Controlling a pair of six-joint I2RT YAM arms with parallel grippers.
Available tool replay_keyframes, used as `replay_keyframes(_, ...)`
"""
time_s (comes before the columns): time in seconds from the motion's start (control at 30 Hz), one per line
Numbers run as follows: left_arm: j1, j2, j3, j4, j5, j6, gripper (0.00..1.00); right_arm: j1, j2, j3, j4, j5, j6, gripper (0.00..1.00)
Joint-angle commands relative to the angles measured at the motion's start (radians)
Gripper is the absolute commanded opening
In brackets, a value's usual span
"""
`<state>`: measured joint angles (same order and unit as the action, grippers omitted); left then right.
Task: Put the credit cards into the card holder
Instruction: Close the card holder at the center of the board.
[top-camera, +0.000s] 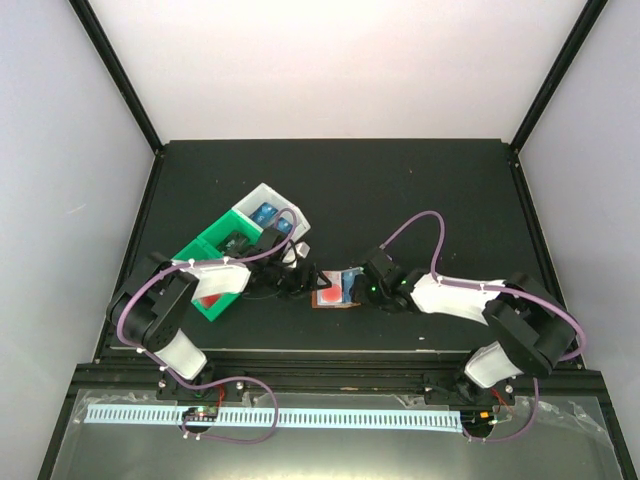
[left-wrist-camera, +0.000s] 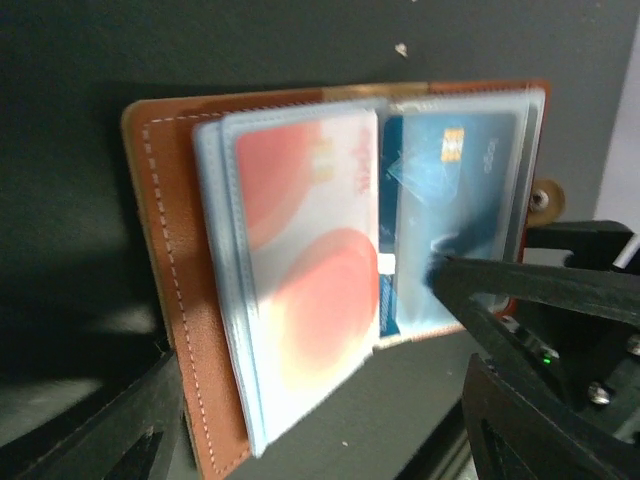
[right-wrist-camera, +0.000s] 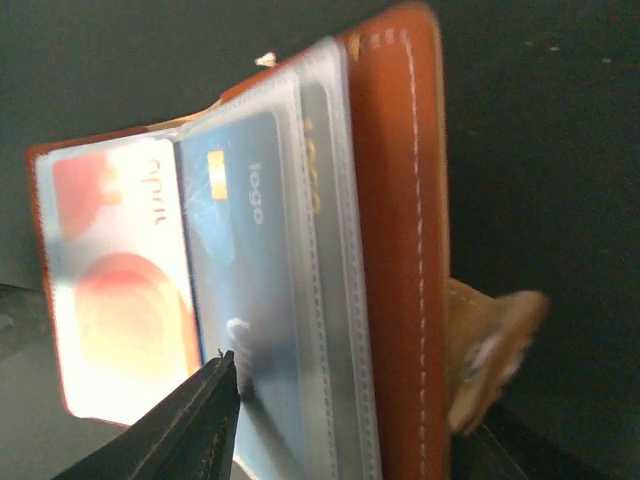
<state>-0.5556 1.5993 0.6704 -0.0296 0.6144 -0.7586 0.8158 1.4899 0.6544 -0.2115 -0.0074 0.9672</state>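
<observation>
Centrally, open card holder (left-wrist-camera: 170, 250) sleeving red-and-white card (left-wrist-camera: 300, 260), blue card (left-wrist-camera: 460, 200), left pincer (top-camera: 297, 282) agape, right pincer (top-camera: 358, 287) part open.

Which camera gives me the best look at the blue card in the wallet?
Right wrist: the blue card sits close up, chip and lettering readable. Left wrist shows the card smaller, under glare. From the top it is only a tiny blue patch in the wallet.
</observation>
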Motion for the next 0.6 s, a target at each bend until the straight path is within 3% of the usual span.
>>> replay_keyframes(0.0,-0.012,-0.014,-0.001,0.108,0.12,-0.055,0.77,0.003,0.043,-0.027,0.034,-0.076,0.001,0.5)
replay_keyframes(0.57,-0.01,0.013,0.01,0.001,0.019,0.026,0.77,0.007,-0.068,0.059,-0.057,-0.003,-0.117,0.58)
